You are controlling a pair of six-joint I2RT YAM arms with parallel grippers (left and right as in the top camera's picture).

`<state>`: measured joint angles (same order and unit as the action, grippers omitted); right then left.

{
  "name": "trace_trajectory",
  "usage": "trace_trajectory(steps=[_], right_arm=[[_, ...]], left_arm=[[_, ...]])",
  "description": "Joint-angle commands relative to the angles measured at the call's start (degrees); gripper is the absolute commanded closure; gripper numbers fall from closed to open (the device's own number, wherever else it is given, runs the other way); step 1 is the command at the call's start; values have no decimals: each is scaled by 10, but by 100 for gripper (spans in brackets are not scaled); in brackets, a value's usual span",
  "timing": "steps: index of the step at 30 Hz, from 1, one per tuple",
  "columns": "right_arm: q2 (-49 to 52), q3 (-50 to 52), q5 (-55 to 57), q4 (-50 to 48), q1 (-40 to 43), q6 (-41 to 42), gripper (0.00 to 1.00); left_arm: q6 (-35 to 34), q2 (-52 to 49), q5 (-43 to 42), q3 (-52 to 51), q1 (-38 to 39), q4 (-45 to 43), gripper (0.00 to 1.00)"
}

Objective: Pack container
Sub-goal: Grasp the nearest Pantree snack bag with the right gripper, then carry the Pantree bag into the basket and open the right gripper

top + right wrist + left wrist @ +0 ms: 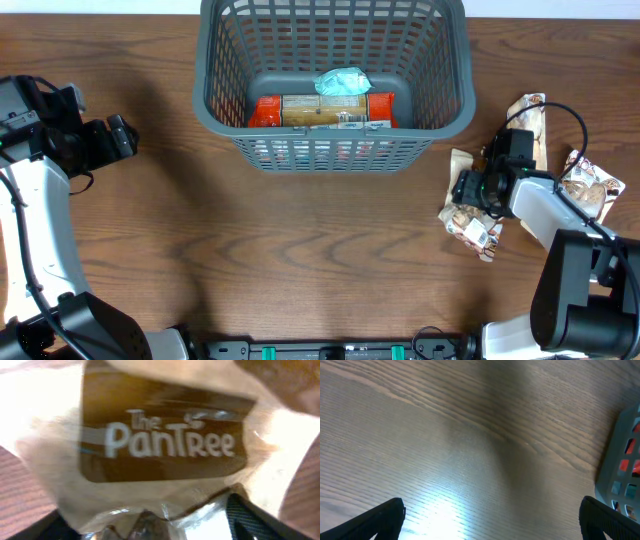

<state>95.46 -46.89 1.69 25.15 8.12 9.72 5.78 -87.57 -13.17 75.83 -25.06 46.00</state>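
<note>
- My left gripper [120, 137] hangs over bare table [300, 260], fingers apart and empty.
- The basket [335, 150] sits far-centre, its long axis running left-right, with 2 packs already inside.
- My right gripper [467, 190] is nearer the loose packet [165, 440]. Its fingers flank the packet, but I cannot tell if they are clamped. The basket lies far-left of it.

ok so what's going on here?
Snacks are being packed into the basket. Two are inside: an orange packet and a teal packet. The right gripper is down on a PanTree packet among loose packets on the right; whether it grips is unclear. The left gripper hangs open over the table, left of the basket.
</note>
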Motion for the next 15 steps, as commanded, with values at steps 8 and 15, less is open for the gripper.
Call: trace_trajectory(steps=[8,15], right_arm=[[24,7,-12,4,1,5,86],[19,1,-33,15,0,5,99]], left_arm=[[-5,3,-2,0,1,0,2],[-3,3,-2,0,1,0,1]])
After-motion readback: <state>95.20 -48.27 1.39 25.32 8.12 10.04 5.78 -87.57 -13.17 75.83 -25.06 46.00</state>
